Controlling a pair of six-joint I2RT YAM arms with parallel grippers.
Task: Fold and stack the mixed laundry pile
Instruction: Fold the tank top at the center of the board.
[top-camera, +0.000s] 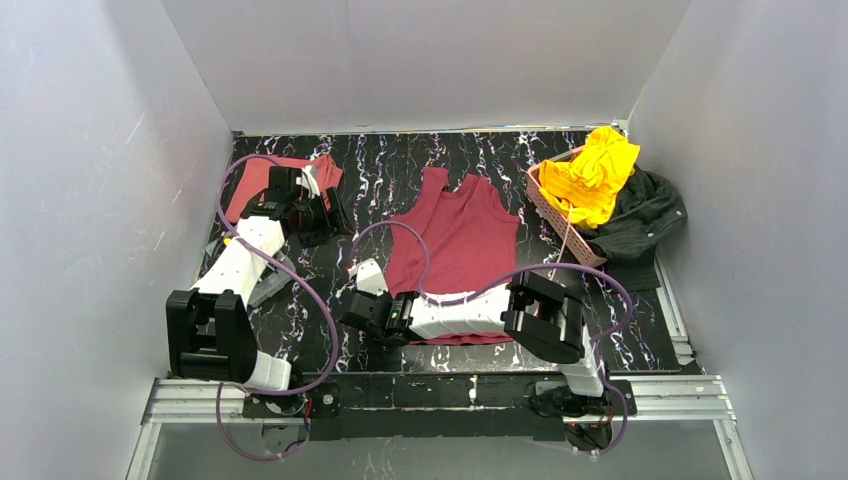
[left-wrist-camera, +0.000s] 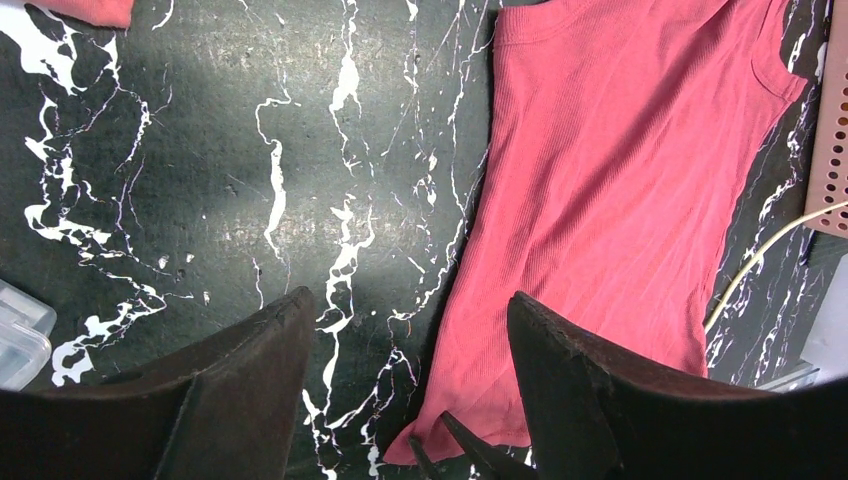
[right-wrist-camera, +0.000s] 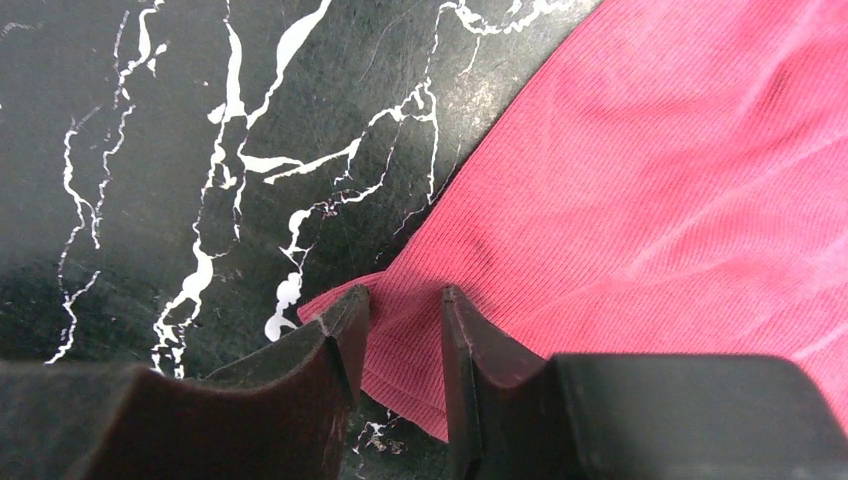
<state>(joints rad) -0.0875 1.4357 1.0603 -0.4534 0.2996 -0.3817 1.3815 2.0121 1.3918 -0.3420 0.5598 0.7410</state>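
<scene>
A dark maroon tank top (top-camera: 455, 235) lies spread flat mid-table, straps toward the far side. My right gripper (top-camera: 372, 300) reaches left to its near-left hem corner. In the right wrist view the gripper (right-wrist-camera: 403, 292) stands open by a narrow gap astride that corner (right-wrist-camera: 420, 340), the cloth lying flat between the fingers. My left gripper (top-camera: 322, 218) hovers open at the far left; its wrist view shows the gripper (left-wrist-camera: 408, 298) wide apart over bare table beside the tank top (left-wrist-camera: 620, 200). A folded salmon-red garment (top-camera: 262, 180) lies behind it. The yellow garment (top-camera: 595, 175) and charcoal garment (top-camera: 645, 215) sit far right.
A pink lattice basket (top-camera: 560, 215) under the yellow garment stands at the right, with a cream cord (left-wrist-camera: 760, 260) trailing from it. A clear plastic piece (left-wrist-camera: 20, 335) lies near the left arm. White walls close in three sides; a metal rail (top-camera: 450, 395) runs along the near edge.
</scene>
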